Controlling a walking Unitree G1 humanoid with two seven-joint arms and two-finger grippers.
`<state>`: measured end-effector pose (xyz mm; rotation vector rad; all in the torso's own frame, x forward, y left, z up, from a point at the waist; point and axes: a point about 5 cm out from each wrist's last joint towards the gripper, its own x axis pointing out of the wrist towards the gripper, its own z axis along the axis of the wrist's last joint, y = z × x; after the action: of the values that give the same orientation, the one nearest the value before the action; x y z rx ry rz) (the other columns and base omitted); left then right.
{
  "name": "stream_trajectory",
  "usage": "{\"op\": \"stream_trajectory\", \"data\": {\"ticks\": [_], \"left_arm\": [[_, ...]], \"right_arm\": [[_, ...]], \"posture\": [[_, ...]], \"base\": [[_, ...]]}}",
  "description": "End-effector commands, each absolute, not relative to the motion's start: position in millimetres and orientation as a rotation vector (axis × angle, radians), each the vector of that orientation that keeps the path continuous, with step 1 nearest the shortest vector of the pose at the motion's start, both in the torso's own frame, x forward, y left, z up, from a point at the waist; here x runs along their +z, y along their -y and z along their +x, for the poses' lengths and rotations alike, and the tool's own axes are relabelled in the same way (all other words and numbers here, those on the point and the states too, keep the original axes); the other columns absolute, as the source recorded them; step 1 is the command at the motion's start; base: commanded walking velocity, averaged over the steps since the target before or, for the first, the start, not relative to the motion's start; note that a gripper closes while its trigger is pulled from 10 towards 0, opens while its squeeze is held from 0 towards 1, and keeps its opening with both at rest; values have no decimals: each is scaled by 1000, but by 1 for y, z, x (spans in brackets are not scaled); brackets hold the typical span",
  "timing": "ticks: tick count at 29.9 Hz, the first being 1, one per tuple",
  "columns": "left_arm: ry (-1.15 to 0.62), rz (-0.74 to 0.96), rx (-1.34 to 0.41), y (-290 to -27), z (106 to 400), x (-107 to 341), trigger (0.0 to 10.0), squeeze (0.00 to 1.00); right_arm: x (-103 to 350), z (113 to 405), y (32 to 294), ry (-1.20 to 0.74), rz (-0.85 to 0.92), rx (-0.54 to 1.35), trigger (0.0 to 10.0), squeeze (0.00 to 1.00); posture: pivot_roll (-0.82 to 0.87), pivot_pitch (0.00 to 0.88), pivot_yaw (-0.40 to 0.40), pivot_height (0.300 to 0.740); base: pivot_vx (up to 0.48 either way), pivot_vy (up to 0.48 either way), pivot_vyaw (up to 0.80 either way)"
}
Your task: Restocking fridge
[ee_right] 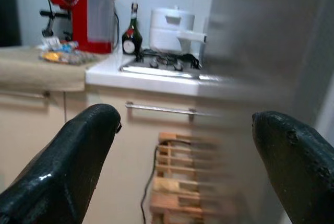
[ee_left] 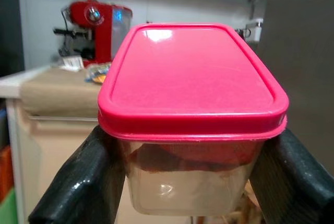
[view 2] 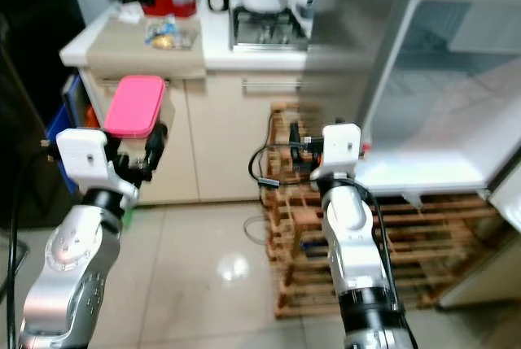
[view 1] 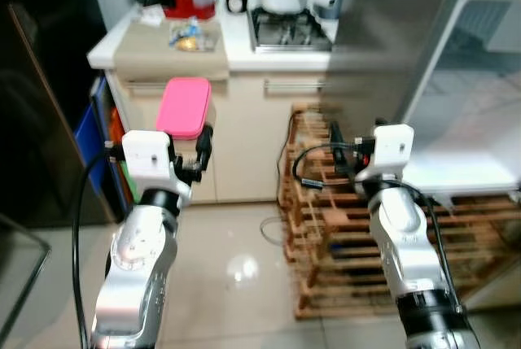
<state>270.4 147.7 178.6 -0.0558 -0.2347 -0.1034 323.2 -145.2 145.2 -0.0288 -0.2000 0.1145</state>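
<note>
Restocking was barely begun: left gripper (view 1: 199, 147) clamped a pink-lidded food container (ee_left: 192, 109), still outside the open fridge (view 1: 456, 80); right gripper (ee_right: 190, 151) gaped empty.

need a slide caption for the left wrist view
Left gripper holding a pink-lidded clear container between its jaws, facing a counter with a red coffee machine.

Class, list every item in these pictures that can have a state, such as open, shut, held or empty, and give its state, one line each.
Clear plastic container with pink lid: lid on, held off the ground.
Left gripper: shut on the container's sides.
Right gripper: open, empty.
Grey fridge door: swung open.
White fridge shelf: bare where visible.
Cream cabinet drawer under the counter: shut.
</note>
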Motion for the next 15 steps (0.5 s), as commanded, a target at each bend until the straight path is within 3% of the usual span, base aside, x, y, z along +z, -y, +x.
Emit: {"op": "stream_trajectory", "data": {"ticks": [1,4,11,13,15], "left_arm": [[246,-57,-110,-147,271,181,10000,0],[250,-57,-118,-146,273,182,10000,0],[261,-44,-126,-146,279,184,10000,0],[260,-47,-132,-145,279,184,10000,0],[258,-48,-137,-144,279,184,10000,0]], "right_arm": [[149,324,143,218,-23,131,10000,35],[149,324,143,219,-21,132,10000,31],[151,325,143,230,-18,131,10000,31],[151,324,144,231,-18,130,10000,35],[150,324,145,231,-19,128,10000,35]], "posture": [[-90,0,-17,740],[-92,0,-11,740],[-102,0,-1,740],[-102,0,-1,740],[-104,0,2,740]], "base": [[0,-480,0],[0,-480,0],[0,0,0],[0,-480,0],[0,0,0]]}}
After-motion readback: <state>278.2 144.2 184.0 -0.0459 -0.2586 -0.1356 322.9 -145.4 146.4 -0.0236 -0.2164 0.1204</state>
